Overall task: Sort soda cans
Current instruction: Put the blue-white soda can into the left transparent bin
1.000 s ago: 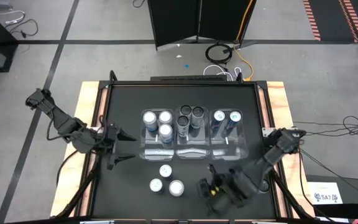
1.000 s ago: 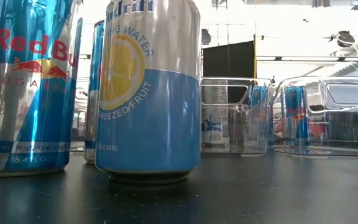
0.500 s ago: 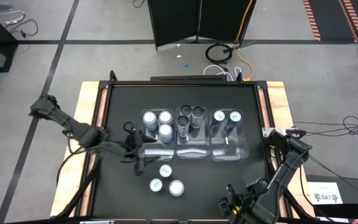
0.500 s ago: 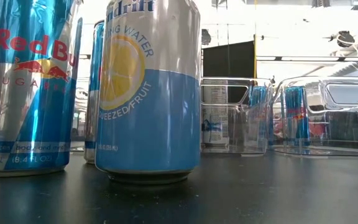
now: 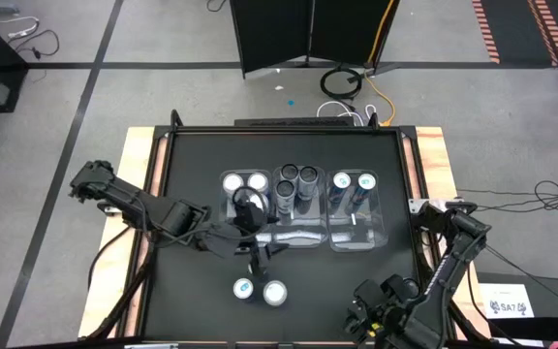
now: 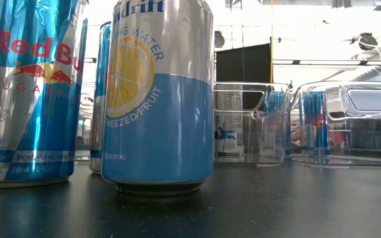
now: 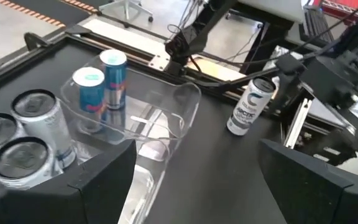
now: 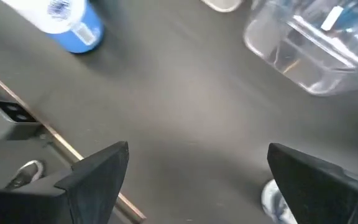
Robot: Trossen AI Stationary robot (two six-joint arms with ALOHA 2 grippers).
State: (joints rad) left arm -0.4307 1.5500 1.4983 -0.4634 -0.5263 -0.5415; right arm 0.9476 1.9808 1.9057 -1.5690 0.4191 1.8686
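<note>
The left gripper [image 5: 257,254], jaws wide and empty, hangs at the near edge of the clear bins [image 5: 303,236], a little beyond the loose soda cans [image 5: 260,289] that stand upright just nearer on the table [image 5: 192,165]. The right gripper [image 5: 381,308], also wide and empty, waits well off toward the table's near right corner, so the left arm is closer. In the bins, three cans show left, three middle, two right; two loose cans show from above, a third perhaps hidden under the gripper.
</note>
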